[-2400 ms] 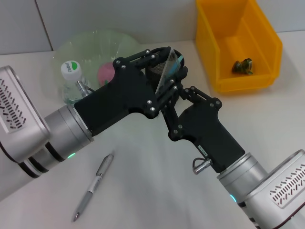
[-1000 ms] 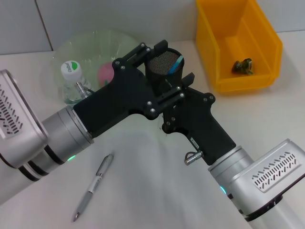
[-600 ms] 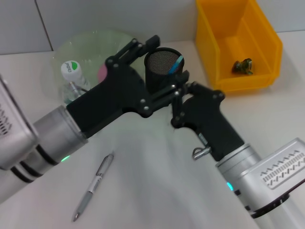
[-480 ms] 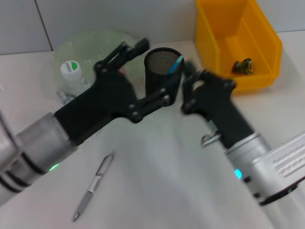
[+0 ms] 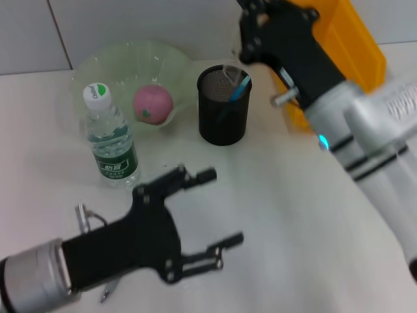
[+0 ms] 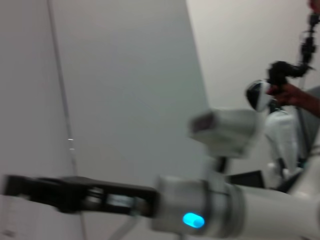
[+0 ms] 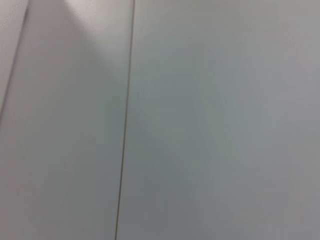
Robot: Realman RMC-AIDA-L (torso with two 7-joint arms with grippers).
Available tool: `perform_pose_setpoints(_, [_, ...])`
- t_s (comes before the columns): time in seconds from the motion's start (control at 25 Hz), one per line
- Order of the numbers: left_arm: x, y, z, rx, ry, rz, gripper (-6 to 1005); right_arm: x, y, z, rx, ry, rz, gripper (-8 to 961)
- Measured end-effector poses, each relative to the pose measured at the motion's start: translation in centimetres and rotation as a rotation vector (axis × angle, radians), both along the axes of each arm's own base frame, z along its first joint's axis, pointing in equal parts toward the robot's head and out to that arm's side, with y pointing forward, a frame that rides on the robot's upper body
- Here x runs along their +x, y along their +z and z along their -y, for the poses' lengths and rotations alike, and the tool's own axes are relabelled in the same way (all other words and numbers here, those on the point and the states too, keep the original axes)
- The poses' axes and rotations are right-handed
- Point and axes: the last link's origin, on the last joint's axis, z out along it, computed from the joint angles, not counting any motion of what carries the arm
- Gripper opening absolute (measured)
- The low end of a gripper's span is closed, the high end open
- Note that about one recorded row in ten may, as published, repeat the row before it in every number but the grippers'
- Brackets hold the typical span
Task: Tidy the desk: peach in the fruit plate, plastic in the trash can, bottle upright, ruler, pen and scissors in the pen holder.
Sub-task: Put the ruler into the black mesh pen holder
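Pen [image 5: 103, 295] lies on the tabletop [image 5: 273, 228] well on the robot's side of the pen holder [image 5: 223, 105], mostly hidden under the left gripper [image 5: 212, 212], jaws spread empty; right gripper shut.

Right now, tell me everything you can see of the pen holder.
The pen holder is a black mesh cylinder, standing upright on the white desk beside the fruit plate, apart from the bottle. Its mouth is open; a blue-tipped item leans inside against the rim. Neither gripper touches it.
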Motion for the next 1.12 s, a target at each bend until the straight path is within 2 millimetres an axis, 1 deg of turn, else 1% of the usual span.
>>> perform_pose_setpoints(0.12, [-0.7,0.3,0.6,-0.035,-0.015,-0.024,801,-1.1,0.6,-1.8,-0.049,0.018,0.019,4])
perform_pose_setpoints(0.16, [-1.1,0.6,0.5,-0.049,0.001,-0.031,801,-1.5,0.7,-2.7,-0.096,0.022,0.044,4])
perform_pose_setpoints(0.2, [-1.1,0.6,0.5,-0.049,0.001,-0.031,801,-1.5,0.7,-2.7,-0.096,0.022,0.044,4])
perform_pose_setpoints(0.36, [-2.1,1.3,-0.1,-0.059,0.058,-0.041,800,-2.0,1.4,-4.1,-0.146,0.027,0.067,4])
perform_pose_setpoints(0.64, [-3.0,1.6,0.0,-0.066,0.092,-0.047,800,-2.1,1.7,-4.8,-0.173,0.016,0.063,4])
perform_pose_setpoints(0.72, [-3.1,1.6,-0.1,-0.07,0.103,-0.044,800,-2.2,1.5,-4.9,-0.18,0.018,0.073,5])
perform_pose_setpoints(0.76, [-3.2,1.7,-0.1,-0.072,0.114,-0.04,800,-2.4,1.1,-5.0,-0.179,0.019,0.087,5])
perform_pose_setpoints(1.04, [-3.3,1.4,-0.2,-0.082,0.132,-0.036,799,-2.3,0.9,-5.4,-0.145,0.015,0.118,5])
perform_pose_setpoints(1.12, [-3.3,1.4,-0.3,-0.085,0.133,-0.036,799,-2.0,0.8,-5.6,-0.143,0.007,0.13,5])
